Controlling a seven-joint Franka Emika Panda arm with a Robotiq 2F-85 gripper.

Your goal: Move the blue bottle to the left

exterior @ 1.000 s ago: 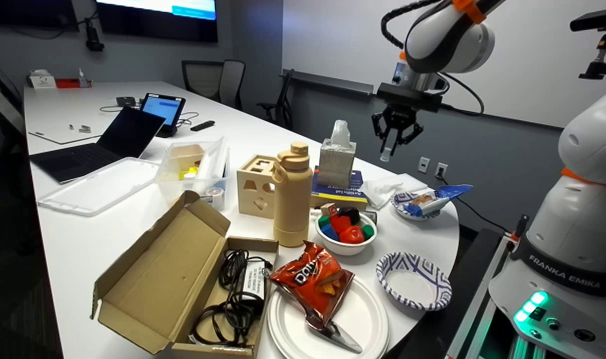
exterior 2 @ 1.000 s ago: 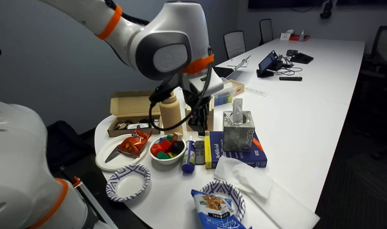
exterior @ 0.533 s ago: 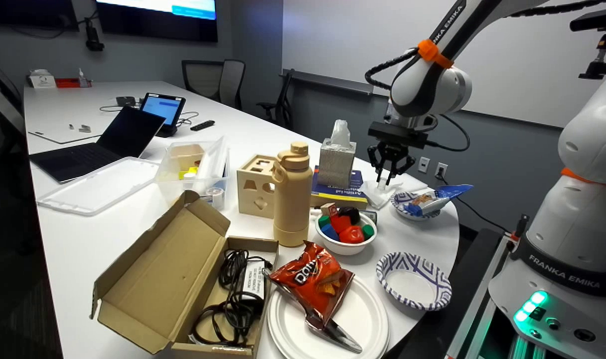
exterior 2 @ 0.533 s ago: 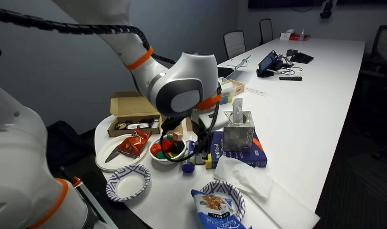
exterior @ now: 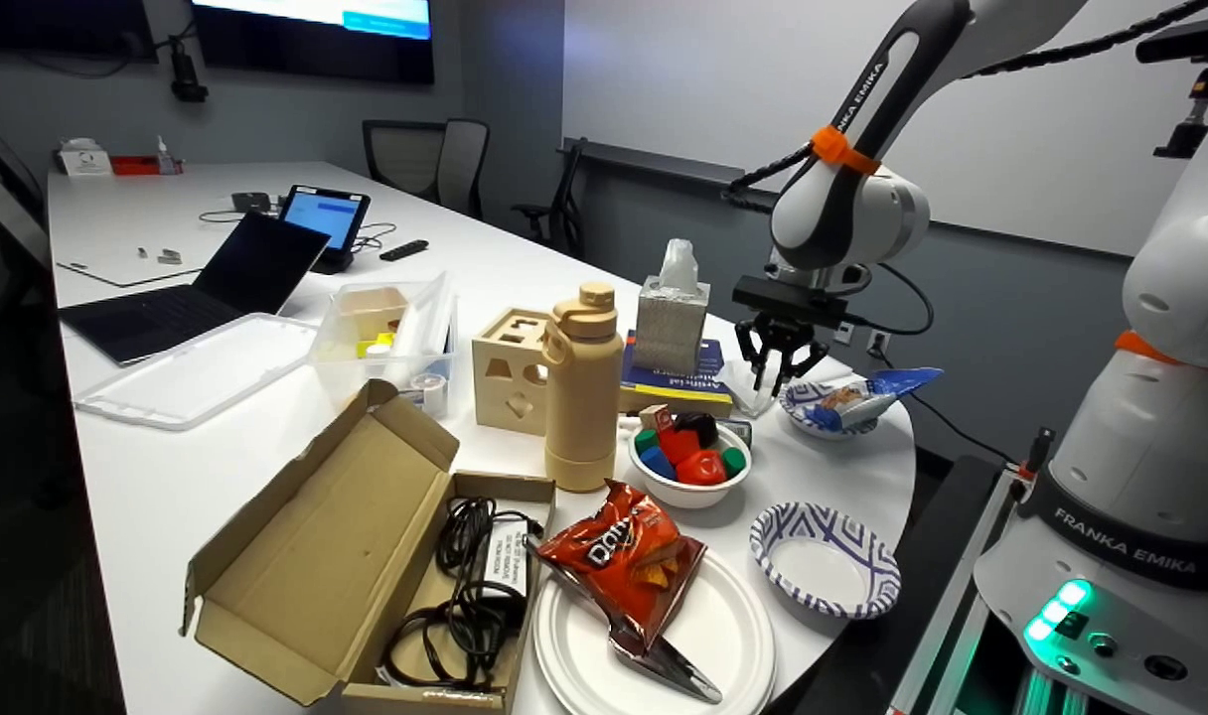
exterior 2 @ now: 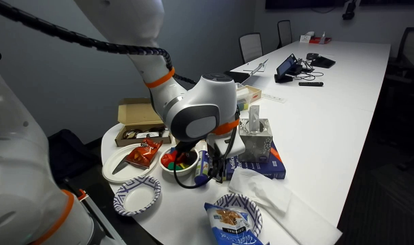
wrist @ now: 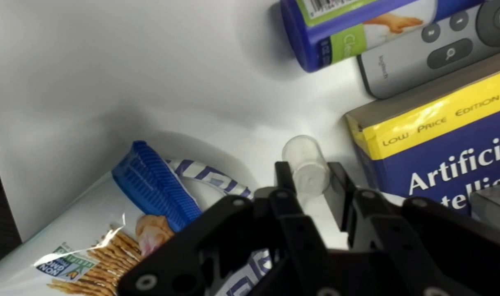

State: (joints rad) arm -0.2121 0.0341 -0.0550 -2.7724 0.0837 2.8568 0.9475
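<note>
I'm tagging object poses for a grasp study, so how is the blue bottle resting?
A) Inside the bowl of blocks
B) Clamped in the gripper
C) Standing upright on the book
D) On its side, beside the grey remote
D: in the wrist view the blue bottle lies on the white table alongside the grey remote, its printed side turned to the camera.
</note>
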